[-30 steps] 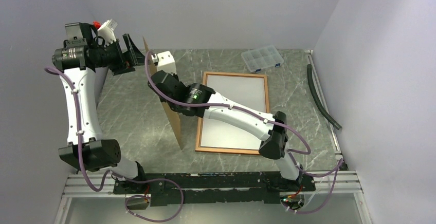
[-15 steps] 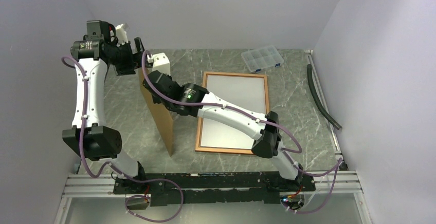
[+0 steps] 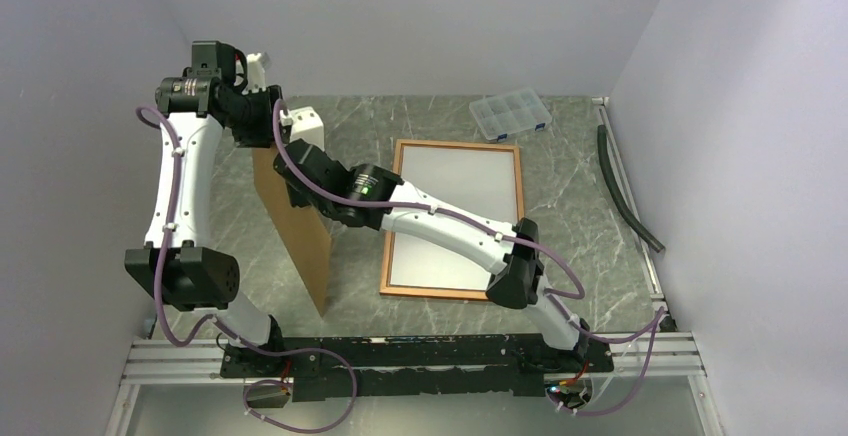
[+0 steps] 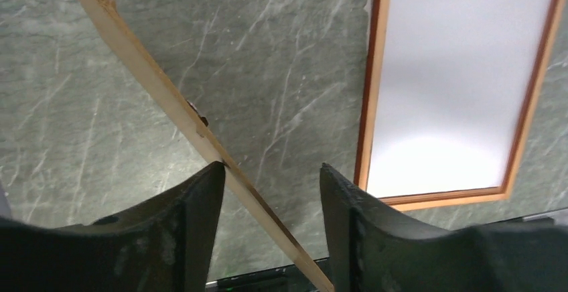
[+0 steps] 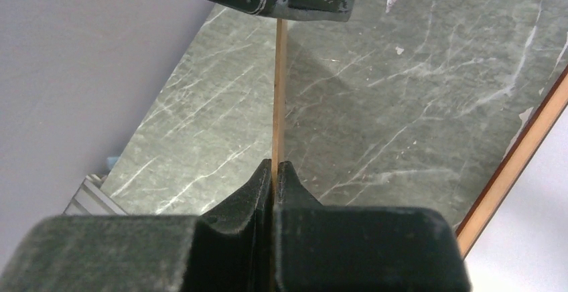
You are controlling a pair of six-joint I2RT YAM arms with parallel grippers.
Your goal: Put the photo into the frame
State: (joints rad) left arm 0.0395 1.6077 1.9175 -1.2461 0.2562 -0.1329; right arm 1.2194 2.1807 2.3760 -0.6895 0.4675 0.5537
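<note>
I see my left claw (image 4: 271, 171) has swung in astride the board (image 3: 295, 226) top edge and is narrowing, jaws still apart, no clamp yet. The right claw (image 5: 274, 168) stays pinched on the board. The frame (image 3: 460, 143) lies flat right of both claws. The white sheet inside is probably the photo (image 3: 455, 216), face down. Backing likely goes on next.

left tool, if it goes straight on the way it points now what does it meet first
Probably the thin edge of the backing board, which crosses the open gap of the left tool. Behind that, only the marble table, though depth is unclear.
</note>
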